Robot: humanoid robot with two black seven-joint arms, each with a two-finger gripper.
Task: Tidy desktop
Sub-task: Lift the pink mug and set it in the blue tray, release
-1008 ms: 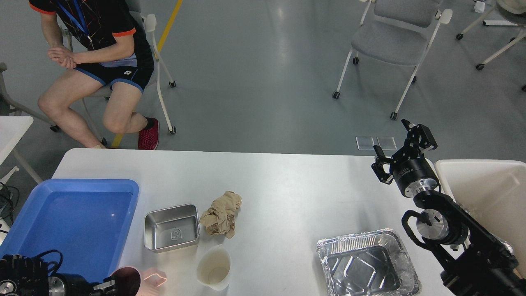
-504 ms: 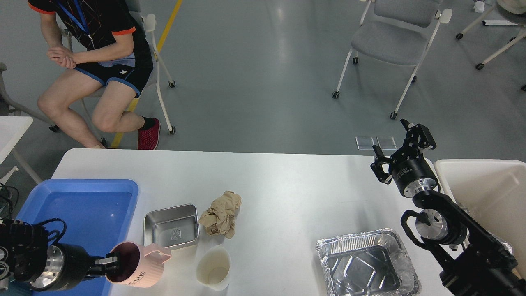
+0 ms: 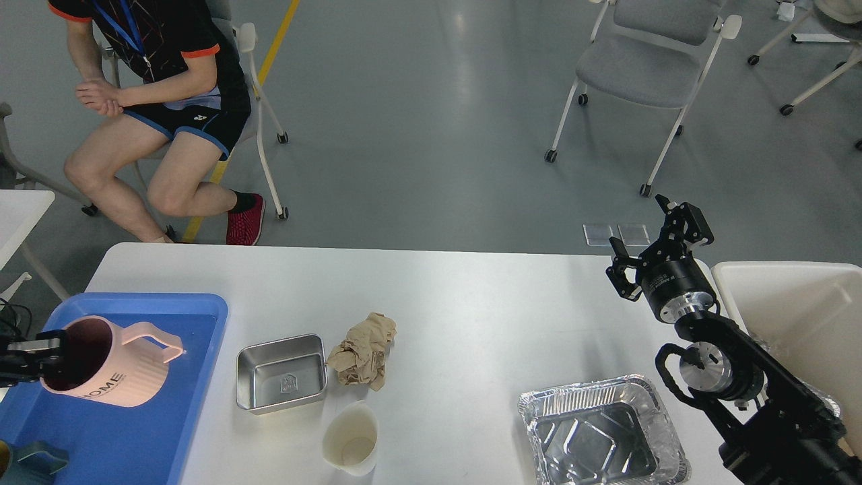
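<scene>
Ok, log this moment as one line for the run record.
left gripper: shut on pink mug, over blue tray | right gripper: open, empty, raised | on desktop: steel pan, crumpled paper, foil tray

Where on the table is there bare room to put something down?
The desktop is bare along its far edge and between the crumpled paper and foil pan. It is crowded around the steel tray and cup.

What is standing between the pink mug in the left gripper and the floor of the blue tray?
Nothing visible. The left gripper holds the pink mug by its rim above the blue tray, and the tray floor under it looks bare. A dark teal item sits nearer.
</scene>
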